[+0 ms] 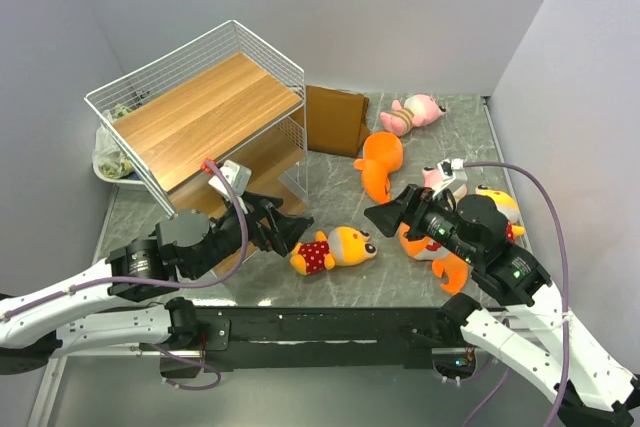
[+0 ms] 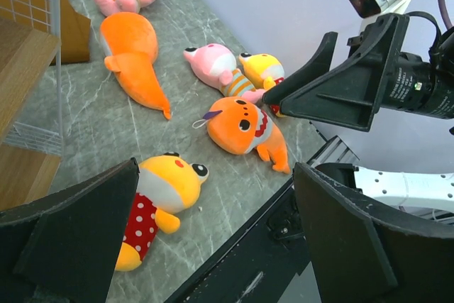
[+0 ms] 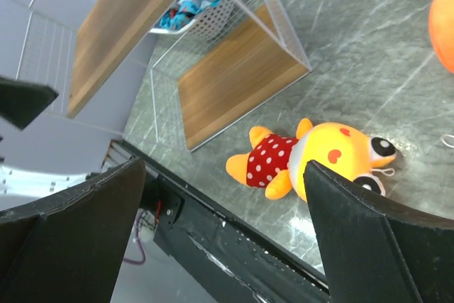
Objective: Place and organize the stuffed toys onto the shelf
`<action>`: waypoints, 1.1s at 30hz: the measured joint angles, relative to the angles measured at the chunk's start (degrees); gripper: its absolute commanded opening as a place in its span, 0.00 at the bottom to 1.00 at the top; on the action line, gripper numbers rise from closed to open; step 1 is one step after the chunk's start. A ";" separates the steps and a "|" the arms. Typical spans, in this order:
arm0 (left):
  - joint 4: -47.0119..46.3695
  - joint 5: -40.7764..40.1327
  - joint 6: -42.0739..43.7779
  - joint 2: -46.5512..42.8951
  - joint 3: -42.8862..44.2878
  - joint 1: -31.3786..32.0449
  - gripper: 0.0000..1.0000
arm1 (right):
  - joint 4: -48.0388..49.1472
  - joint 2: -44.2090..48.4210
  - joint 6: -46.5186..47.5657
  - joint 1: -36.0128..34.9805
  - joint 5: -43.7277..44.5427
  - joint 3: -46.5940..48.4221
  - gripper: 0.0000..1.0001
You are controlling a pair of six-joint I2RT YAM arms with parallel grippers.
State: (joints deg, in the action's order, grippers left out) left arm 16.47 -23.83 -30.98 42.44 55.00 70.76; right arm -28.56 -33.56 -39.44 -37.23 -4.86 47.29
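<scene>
Shows red-dotted plush (image 1: 333,249) at lower centre, long axis left-right, head pointing right. Finds left gripper (image 1: 287,230) and right gripper (image 1: 386,213) spread apart, empty.

Seen from above, the shelf (image 1: 200,112) is standing at ten o'clock on the table (image 1: 330,185), with a basket (image 1: 108,163) sitting just left of it at nine. A folded bag (image 1: 335,119) is sitting at twelve, just right of the shelf. One striped toy (image 1: 414,113) is lying at one o'clock, with one shark (image 1: 381,163) near it at two. A dotted toy (image 1: 335,249) is lying at six. A second shark (image 2: 245,125), a second striped toy (image 2: 220,67) and a second dotted toy (image 2: 261,69) are crowding together at four.
</scene>
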 measured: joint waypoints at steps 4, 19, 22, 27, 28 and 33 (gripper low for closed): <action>0.59 0.37 0.02 -0.24 0.00 0.00 0.96 | -1.01 -0.04 -1.40 0.00 2.84 0.04 1.00; 1.05 1.16 0.09 -0.22 0.33 0.00 0.96 | -5.75 -1.27 -9.14 0.00 12.00 0.22 0.99; 1.03 1.14 0.22 -0.22 0.48 0.00 0.96 | -5.53 -1.29 -10.67 0.00 12.85 -0.59 0.96; 1.22 1.09 1.18 0.13 0.68 0.00 0.96 | -6.67 -3.48 -14.73 0.00 13.92 -2.78 0.87; 1.51 1.09 1.40 0.33 0.90 0.00 0.97 | -6.75 -4.28 -15.52 0.00 14.03 -2.78 0.86; 2.14 1.16 2.60 1.75 1.90 0.00 0.96 | -5.35 -9.46 -20.33 0.00 12.37 -4.13 0.82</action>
State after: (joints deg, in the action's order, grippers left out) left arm 18.61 -22.68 -28.38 44.18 56.90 70.76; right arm -33.91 -43.03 -59.77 -37.23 7.51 43.16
